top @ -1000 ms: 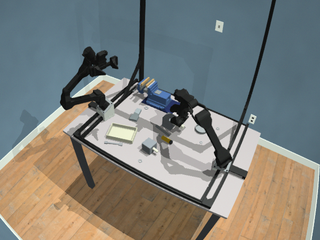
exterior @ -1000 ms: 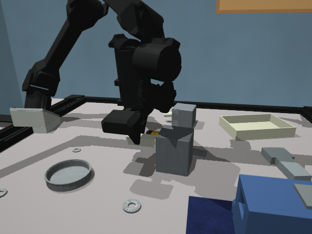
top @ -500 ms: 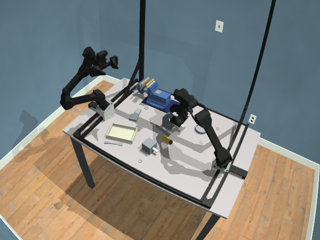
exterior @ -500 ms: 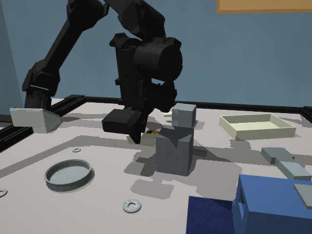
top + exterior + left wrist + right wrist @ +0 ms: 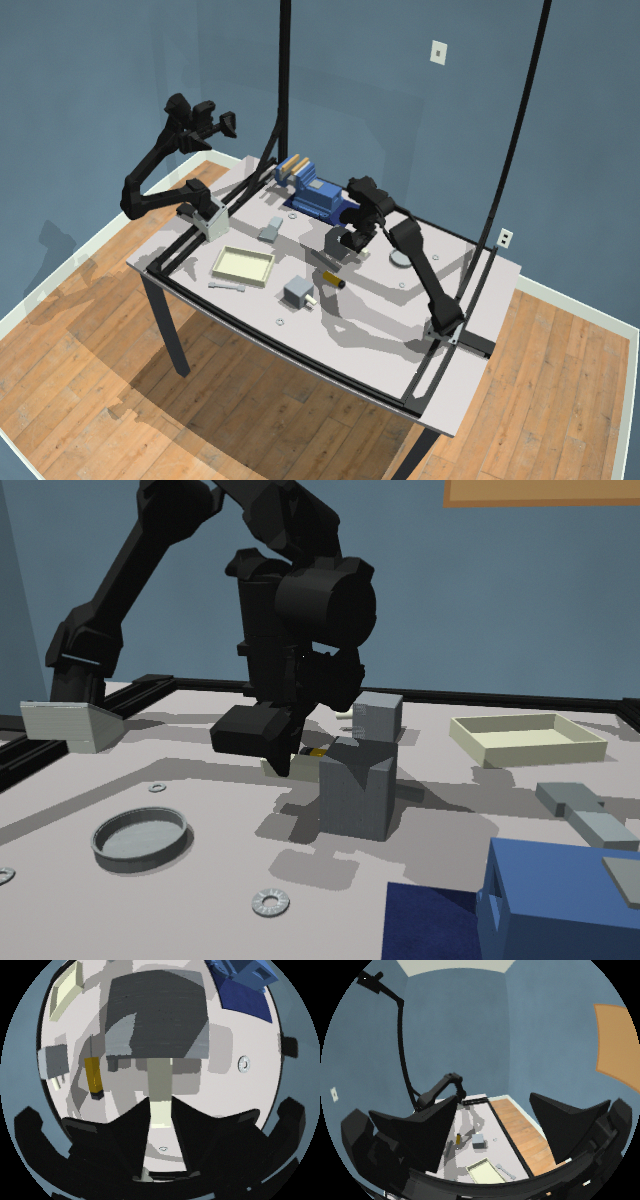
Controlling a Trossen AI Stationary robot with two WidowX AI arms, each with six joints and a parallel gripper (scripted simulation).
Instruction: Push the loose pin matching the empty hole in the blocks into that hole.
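Stretching under everything, your worktop (image 5: 361, 377) (image 5: 196, 919) (image 5: 240, 1105) (image 5: 490, 1127) carries the blue vise (image 5: 317, 196) (image 5: 563, 893) (image 5: 250, 975) by its far edge, toward the far left corner as you see it from the top view. Your right end effector (image 5: 222, 140) (image 5: 494, 1098) hangs high beyond the left edge, fingers spread nearly all the way, holding nothing. Your left end effector (image 5: 361, 245) (image 5: 289, 761) (image 5: 160, 1100) is low between the middle and the far edge, its fingers narrowed onto the cream pin (image 5: 364, 253) (image 5: 292, 768) (image 5: 160, 1080).

You have the cream tray (image 5: 240, 280) (image 5: 542, 754) (image 5: 56, 1009) (image 5: 487, 1172) toward the near left corner. The dark block (image 5: 336, 242) (image 5: 356, 790) (image 5: 157, 1015) stands near the middle; the pin lies level, its end meeting one side face. How deep it sits in the hole, you cannot tell.

Toward the near edge you'll find the lighter block (image 5: 298, 290) (image 5: 377, 717) (image 5: 56, 1061) (image 5: 478, 1140), with cream pins sticking out sideways. The round dish (image 5: 400, 259) (image 5: 139, 836) lies toward the far right corner, and the yellow-handled screwdriver (image 5: 333, 279) (image 5: 316, 752) (image 5: 93, 1075) (image 5: 458, 1138) between the two blocks. The small grey wrench (image 5: 226, 286) (image 5: 506, 1172) is between tray and near edge.
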